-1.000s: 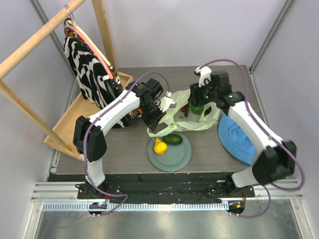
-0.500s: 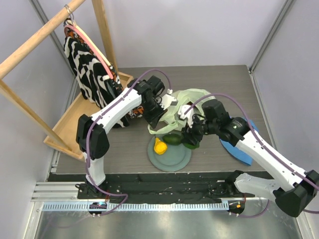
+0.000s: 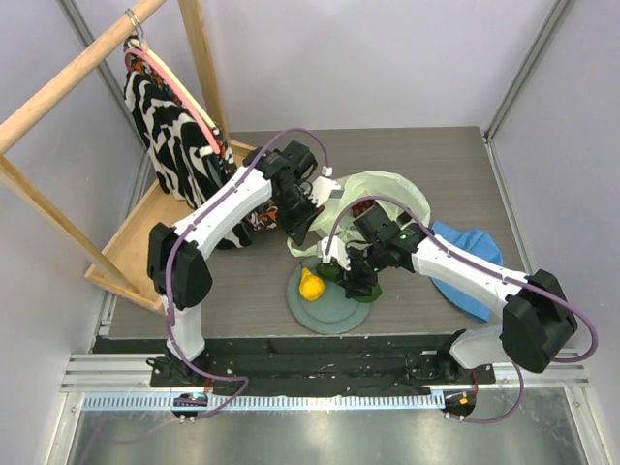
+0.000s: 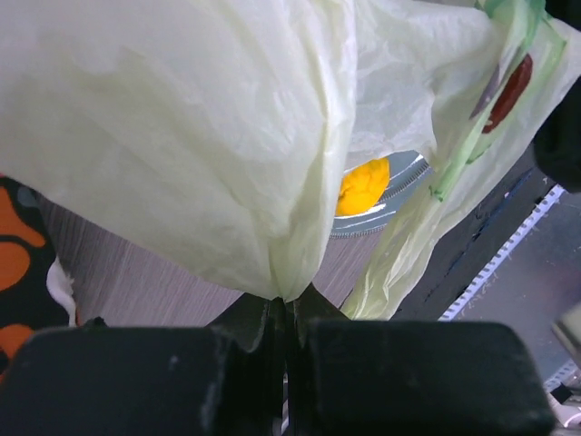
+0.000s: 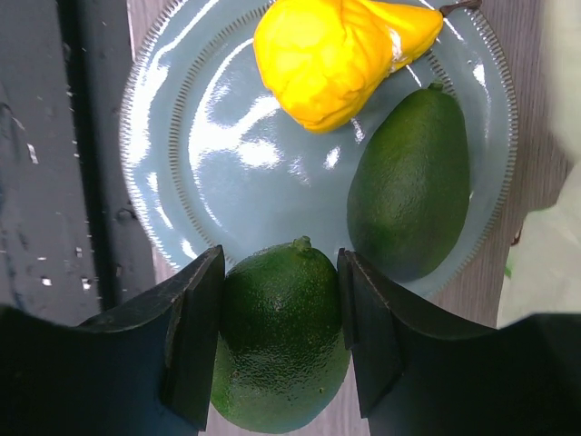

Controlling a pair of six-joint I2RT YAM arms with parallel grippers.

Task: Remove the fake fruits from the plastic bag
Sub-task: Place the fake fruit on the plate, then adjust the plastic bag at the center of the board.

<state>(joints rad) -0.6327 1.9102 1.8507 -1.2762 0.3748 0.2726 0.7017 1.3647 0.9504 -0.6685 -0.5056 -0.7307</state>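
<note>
At the right edge of the plate [image 5: 200, 163], right gripper [image 5: 281, 304] clasps the green round fruit [image 5: 283, 363], jaws part-spread, possibly touching down. Left gripper [image 4: 286, 318] pinches the plastic bag [image 4: 182, 136], fully closed.

My left arm [image 3: 228, 201] and right arm [image 3: 467, 271] are built alike: smooth white shells on the long links, chunky black housings at every joint. A thin purple cable [image 3: 291, 132] loops loosely along each one. My bases [image 3: 184, 364] are black. My jaws are matte black and blocky, with flat inner faces.
</note>
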